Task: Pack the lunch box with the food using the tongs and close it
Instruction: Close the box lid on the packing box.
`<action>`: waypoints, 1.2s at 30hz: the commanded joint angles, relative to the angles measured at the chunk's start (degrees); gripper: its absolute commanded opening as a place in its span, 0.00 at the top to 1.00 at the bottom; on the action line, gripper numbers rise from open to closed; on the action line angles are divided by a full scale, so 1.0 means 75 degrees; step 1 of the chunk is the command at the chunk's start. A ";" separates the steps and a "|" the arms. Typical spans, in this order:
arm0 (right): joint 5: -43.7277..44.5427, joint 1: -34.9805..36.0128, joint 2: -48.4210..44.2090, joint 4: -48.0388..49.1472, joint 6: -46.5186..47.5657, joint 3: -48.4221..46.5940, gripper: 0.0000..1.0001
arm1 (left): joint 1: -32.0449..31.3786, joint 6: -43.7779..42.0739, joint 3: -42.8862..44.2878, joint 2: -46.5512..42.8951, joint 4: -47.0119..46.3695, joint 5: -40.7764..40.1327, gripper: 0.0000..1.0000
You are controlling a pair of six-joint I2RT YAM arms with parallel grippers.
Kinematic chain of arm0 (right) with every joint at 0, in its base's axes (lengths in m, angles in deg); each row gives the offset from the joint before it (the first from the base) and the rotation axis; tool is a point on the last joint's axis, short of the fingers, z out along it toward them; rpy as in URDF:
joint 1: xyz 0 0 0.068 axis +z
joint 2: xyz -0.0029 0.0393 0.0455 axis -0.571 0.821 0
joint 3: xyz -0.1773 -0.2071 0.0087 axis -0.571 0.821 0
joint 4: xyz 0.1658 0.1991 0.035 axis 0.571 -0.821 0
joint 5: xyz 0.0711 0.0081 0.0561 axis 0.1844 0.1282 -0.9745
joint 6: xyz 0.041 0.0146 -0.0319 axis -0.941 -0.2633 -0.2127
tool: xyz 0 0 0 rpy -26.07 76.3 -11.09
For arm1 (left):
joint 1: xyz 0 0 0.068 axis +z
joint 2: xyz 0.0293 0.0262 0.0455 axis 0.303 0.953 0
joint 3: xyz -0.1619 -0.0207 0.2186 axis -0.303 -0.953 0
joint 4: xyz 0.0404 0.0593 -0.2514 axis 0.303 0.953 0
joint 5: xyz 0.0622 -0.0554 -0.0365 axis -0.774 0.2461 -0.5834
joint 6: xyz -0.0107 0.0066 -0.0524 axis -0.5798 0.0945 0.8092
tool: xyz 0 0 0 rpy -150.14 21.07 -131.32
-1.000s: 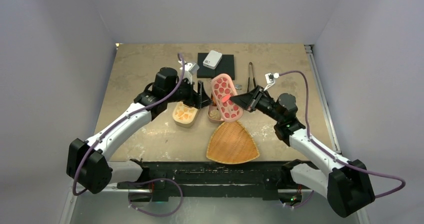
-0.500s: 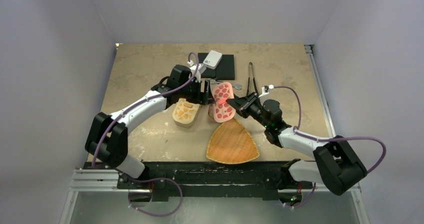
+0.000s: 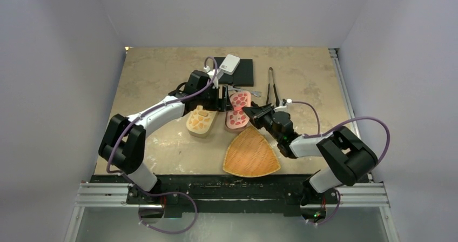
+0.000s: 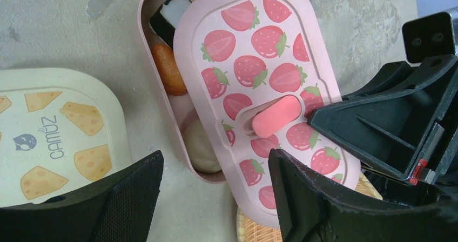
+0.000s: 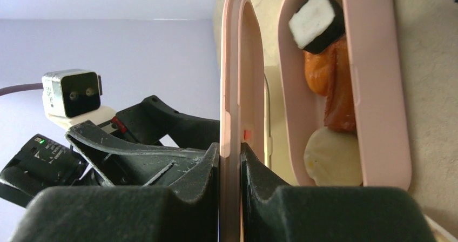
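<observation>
Right tool (image 5: 230,158) pinches the strawberry lid (image 4: 254,74) edge-on over the lunch box (image 5: 391,91); left tool (image 4: 216,193) gapes empty. Tilted, the lid may snag the rim.

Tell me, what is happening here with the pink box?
The right gripper pinches the strawberry lid by its edge and holds it tilted over the pink lunch box, not yet seated. Inside lie a black-and-white piece, orange bits and a beige bun. The left gripper hangs open beside the box. The tongs lie aside.
</observation>
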 commanded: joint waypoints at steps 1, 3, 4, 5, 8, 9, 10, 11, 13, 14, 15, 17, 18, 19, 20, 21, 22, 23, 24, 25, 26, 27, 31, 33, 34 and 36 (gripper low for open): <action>0.0739 0.0147 0.0233 0.0824 -0.0156 -0.0302 1.00 | 0.0030 0.0176 0.0293 0.0297 -0.0315 -0.0015 0.30; 0.0820 0.0168 0.0405 0.0941 -0.0156 -0.0351 1.00 | 0.0030 0.0170 0.0293 0.0394 -0.0331 -0.0037 0.30; 0.0824 0.0179 0.0513 0.1047 -0.0156 -0.0373 1.00 | 0.0033 0.0173 0.0282 0.0440 -0.0343 -0.0041 0.31; 0.0824 0.0185 0.0605 0.1143 -0.0156 -0.0391 1.00 | 0.0031 0.0175 0.0274 0.0468 -0.0361 -0.0040 0.31; 0.0855 0.0198 0.0873 0.1451 -0.0156 -0.0426 1.00 | 0.0030 0.0170 0.0238 0.0588 -0.0385 -0.0042 0.31; 0.0862 0.0204 0.0953 0.1527 -0.0156 -0.0438 1.00 | 0.0030 0.0170 0.0234 0.0612 -0.0390 -0.0044 0.31; 0.0870 0.0201 0.1021 0.1559 -0.0156 -0.0460 1.00 | 0.0033 0.0164 0.0227 0.0631 -0.0396 -0.0042 0.31; 0.0874 0.0208 0.1129 0.1626 -0.0156 -0.0465 1.00 | 0.0047 0.0169 0.0223 0.0649 -0.0391 -0.0053 0.31; 0.0865 0.0215 0.1277 0.1790 -0.0156 -0.0464 1.00 | 0.0070 0.0154 0.0222 0.0680 -0.0396 -0.0065 0.31; 0.0841 0.0215 0.1374 0.1881 -0.0156 -0.0474 1.00 | 0.0092 0.0167 0.0222 0.0696 -0.0406 -0.0068 0.31; 0.0829 0.0212 0.1462 0.1990 -0.0156 -0.0476 1.00 | 0.0116 0.0197 0.0206 0.0718 -0.0426 -0.0037 0.31; 0.0771 0.0207 0.1668 0.2225 -0.0156 -0.0505 1.00 | 0.0166 0.0258 0.0191 0.0786 -0.0480 0.0058 0.32; 0.0731 0.0211 0.1761 0.2335 -0.0156 -0.0520 1.00 | 0.0186 0.0288 0.0171 0.0817 -0.0504 0.0107 0.33; 0.0712 0.0216 0.1856 0.2428 -0.0156 -0.0533 1.00 | 0.0204 0.0314 0.0159 0.0846 -0.0547 0.0174 0.35; 0.0681 0.0216 0.1933 0.2549 -0.0156 -0.0545 1.00 | 0.0216 0.0338 0.0153 0.0867 -0.0578 0.0218 0.35; 0.0679 0.0213 0.2008 0.2610 -0.0156 -0.0547 1.00 | 0.0226 0.0336 0.0142 0.0890 -0.0594 0.0237 0.36; 0.0703 0.0216 0.2061 0.2657 -0.0156 -0.0538 1.00 | 0.0229 0.0345 0.0140 0.0912 -0.0598 0.0244 0.37; 0.0748 0.0215 0.2092 0.2666 -0.0156 -0.0521 1.00 | 0.0229 0.0336 0.0140 0.0937 -0.0601 0.0248 0.37; 0.0788 0.0209 0.2097 0.2642 -0.0156 -0.0504 1.00 | 0.0238 0.0331 0.0140 0.0959 -0.0606 0.0256 0.38; 0.0833 0.0215 0.2097 0.2601 -0.0156 -0.0501 1.00 | 0.0241 0.0331 0.0140 0.0993 -0.0608 0.0268 0.39; 0.0864 0.0213 0.2106 0.2568 -0.0156 -0.0499 1.00 | 0.0241 0.0328 0.0142 0.1025 -0.0608 0.0283 0.40; 0.0870 0.0213 0.2129 0.2529 -0.0156 -0.0500 1.00 | 0.0251 0.0323 0.0149 0.1055 -0.0608 0.0279 0.41; 0.0719 0.0216 0.2462 0.2531 -0.0156 -0.0632 1.00 | 0.0256 0.0322 0.0147 0.1180 -0.0614 0.0322 0.45; 0.0622 0.0215 0.2624 0.2625 -0.0156 -0.0641 1.00 | 0.0264 0.0316 0.0152 0.1233 -0.0602 0.0335 0.47; 0.0606 0.0216 0.2664 0.2655 -0.0156 -0.0616 1.00 | 0.0260 0.0301 0.0161 0.1254 -0.0597 0.0335 0.47; 0.0627 0.0216 0.2697 0.2648 -0.0156 -0.0557 1.00 | 0.0265 0.0293 0.0163 0.1290 -0.0580 0.0343 0.49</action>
